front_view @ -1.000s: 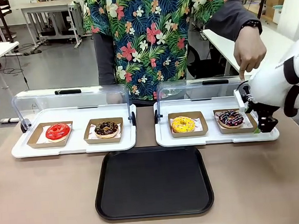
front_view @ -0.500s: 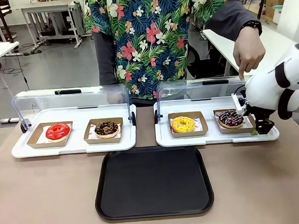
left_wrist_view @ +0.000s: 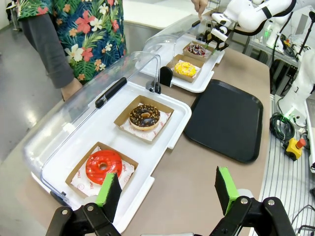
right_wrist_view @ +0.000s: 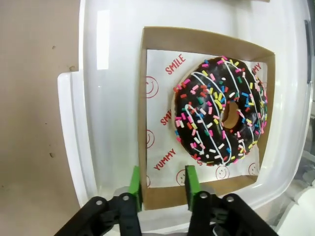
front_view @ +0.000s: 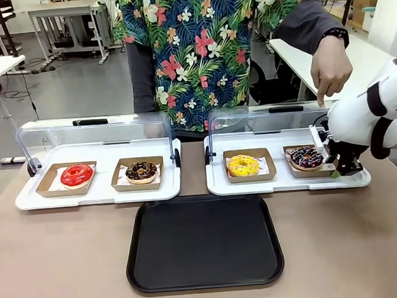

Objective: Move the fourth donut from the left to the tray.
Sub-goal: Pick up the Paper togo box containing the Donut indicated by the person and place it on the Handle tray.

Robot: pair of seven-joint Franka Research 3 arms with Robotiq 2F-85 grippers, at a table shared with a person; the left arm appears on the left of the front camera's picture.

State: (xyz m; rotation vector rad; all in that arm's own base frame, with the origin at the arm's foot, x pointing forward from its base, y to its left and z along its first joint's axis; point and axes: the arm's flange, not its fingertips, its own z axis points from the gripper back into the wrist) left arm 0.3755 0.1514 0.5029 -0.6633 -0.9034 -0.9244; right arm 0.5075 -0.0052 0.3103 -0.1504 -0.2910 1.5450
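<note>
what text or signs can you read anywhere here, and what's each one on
"SMILE": red print on the white paper under the fourth donut, in its cardboard holder.
"YUMMY": red print on the same paper.
Smiley faces: red signs, same paper.
Paper under the red donut: print too small to read.

Our right arm [front_view: 373,109] comes in from the right side with its wrist bent steeply down, so that the right gripper [front_view: 336,170] points at the table; its green pads [right_wrist_view: 134,181] are closing in from either side on the near wall of the cardboard holder [right_wrist_view: 162,196], one pad outside the corner and one inside. Our left gripper [left_wrist_view: 166,179] hangs off to the left, tilted forward over the table's end; its jaws stand wide apart.
</note>
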